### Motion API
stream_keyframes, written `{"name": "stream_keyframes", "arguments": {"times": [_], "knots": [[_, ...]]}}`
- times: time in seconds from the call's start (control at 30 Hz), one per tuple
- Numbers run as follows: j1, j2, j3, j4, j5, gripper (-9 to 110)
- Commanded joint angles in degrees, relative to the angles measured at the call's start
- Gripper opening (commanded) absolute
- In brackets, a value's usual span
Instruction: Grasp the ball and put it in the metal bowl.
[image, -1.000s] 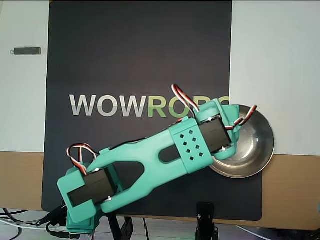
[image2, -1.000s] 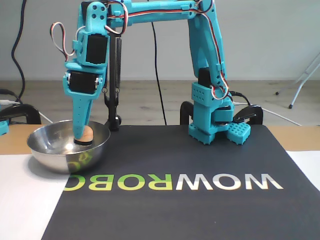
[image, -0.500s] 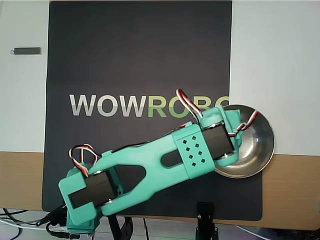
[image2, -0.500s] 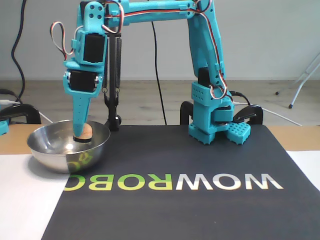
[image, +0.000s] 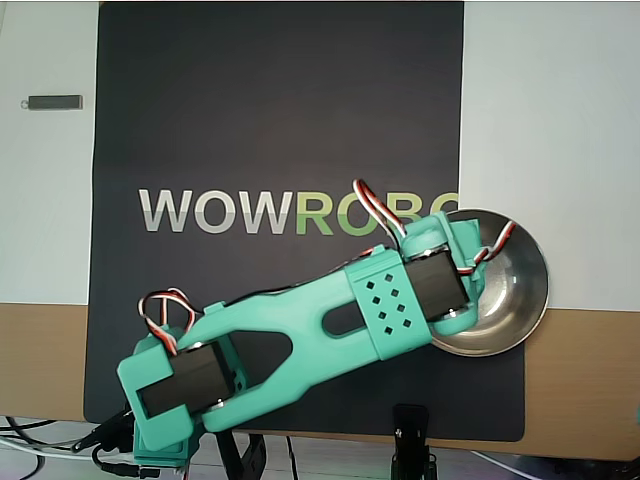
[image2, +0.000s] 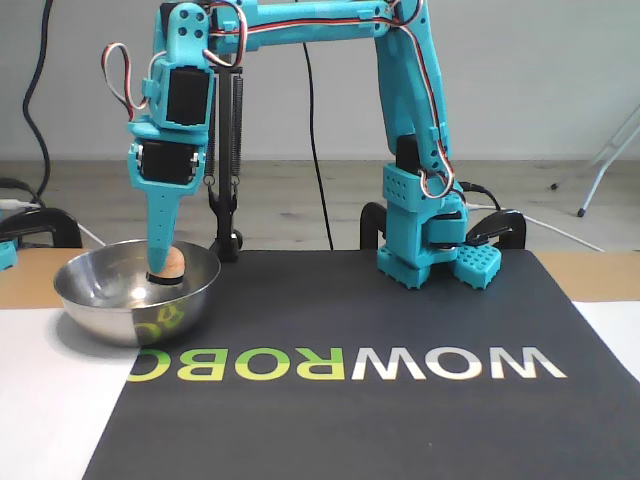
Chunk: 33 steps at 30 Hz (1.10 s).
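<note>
In the fixed view the gripper (image2: 163, 272) points straight down into the metal bowl (image2: 120, 310), its tip level with the rim, and the ball (image2: 171, 263) sits pinched at that tip, so the fingers are closed on it. Only 1 teal finger (image2: 160, 230) shows clearly from this side; the ball's peach-orange surface bulges out on its right, above a dark pad at the very tip. The ball hangs inside the bowl's outline, toward the bowl's right half in this view, and whether it touches the bowl floor cannot be told. The overhead view hides both the ball and the fingertips under the wrist block and its motors. There the arm (image: 300, 330) stretches from its base at the lower left diagonally up to the right, ending over the left part of the bowl (image: 515, 300). The bowl rests at the right edge of the dark mat (image: 280, 110), partly on the mat and partly on the white sheet (image: 550, 120) and the brown table (image: 585, 380). The printed letters (image: 250, 210) run across the mat's middle, their last ones cut off by the white sheet. A small dark bar (image: 54, 101) lies on the white surface at the upper left, well apart from everything else.
</note>
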Motion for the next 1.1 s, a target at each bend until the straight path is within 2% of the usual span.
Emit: {"name": "stream_keyframes", "arguments": {"times": [0.0, 1.07], "knots": [[0.0, 0.3, -2.0, 0.2, -0.2, 23], [1.1, 0.3, -2.0, -0.2, -0.3, 23]]}}
